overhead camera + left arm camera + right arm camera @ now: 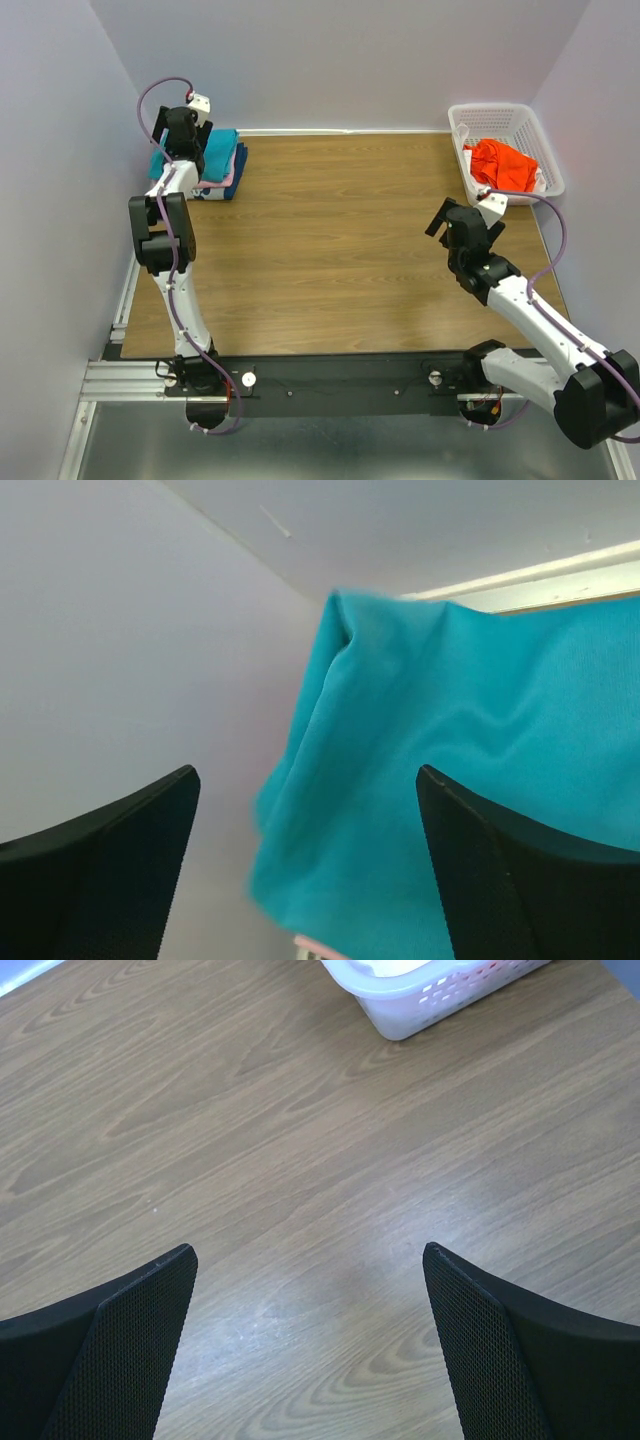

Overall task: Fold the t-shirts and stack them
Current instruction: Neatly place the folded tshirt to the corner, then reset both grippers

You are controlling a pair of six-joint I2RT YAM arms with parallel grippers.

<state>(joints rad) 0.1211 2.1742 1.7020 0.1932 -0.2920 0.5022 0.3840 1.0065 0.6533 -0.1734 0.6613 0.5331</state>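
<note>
A folded stack sits at the far left corner. The teal t-shirt (218, 150) is on top, a pink t-shirt (229, 177) shows under it, and a dark blue one (241, 160) shows only as an edge. My left gripper (190, 135) is open over the stack's left end. In its wrist view it (308, 772) is empty, with teal cloth (480, 750) close ahead and a pink sliver (322, 948) below. The orange-red t-shirt (503, 163) lies crumpled in the white basket (462, 120). My right gripper (452, 225) is open and empty above bare table (308, 1250).
The white lattice basket stands at the far right corner and its near corner shows in the right wrist view (420, 1010). Lilac walls close in the table at the left, back and right. The wooden tabletop (340, 240) lies between the stack and the basket.
</note>
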